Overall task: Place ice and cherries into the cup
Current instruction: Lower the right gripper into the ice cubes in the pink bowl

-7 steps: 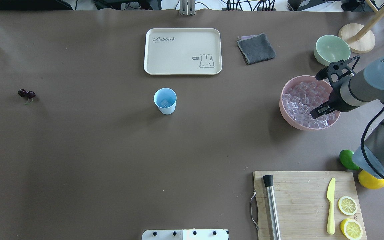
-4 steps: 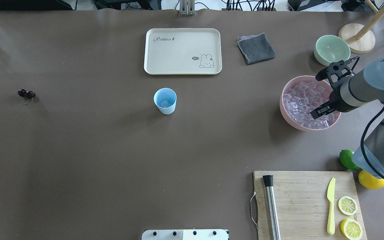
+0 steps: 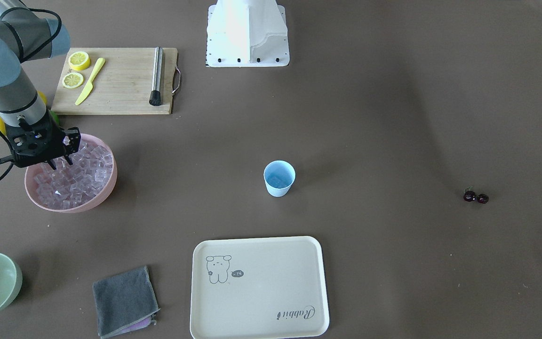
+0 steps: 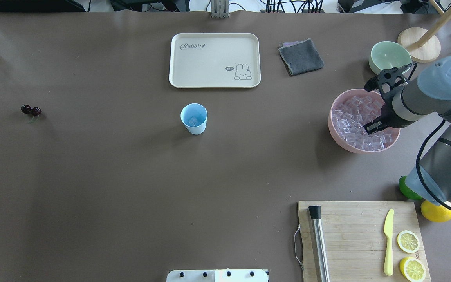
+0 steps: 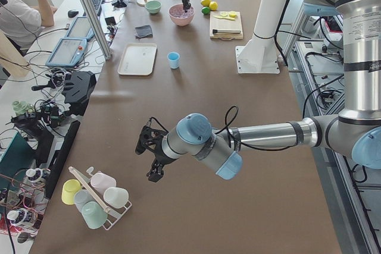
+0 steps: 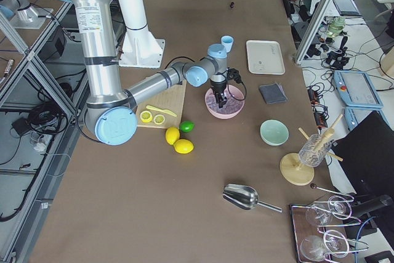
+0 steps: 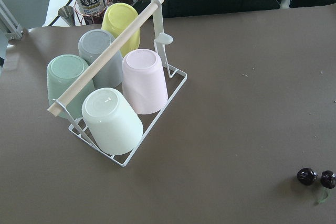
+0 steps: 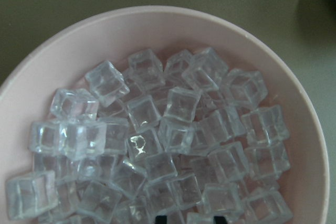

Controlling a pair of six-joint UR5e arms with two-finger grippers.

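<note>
Both arms: silver-grey metal tubes with pale blue-grey caps at the joints. Right arm [image 4: 413, 103]: the round cap bears small screws and a raised logo, and dark lettering runs on the band beside it. A black cable [image 4: 417, 164] loops down to the black right gripper [image 3: 60, 163]. Left arm [image 5: 268, 135]: same finish, black wrist cable [image 5: 227, 120], black left gripper [image 5: 149, 160]. White pedestal [image 3: 246, 33] with dark bolts along its edge.

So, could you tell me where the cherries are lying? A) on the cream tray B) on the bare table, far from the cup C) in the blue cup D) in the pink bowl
B: the cherries lie alone on the table, well away from the cup.
</note>
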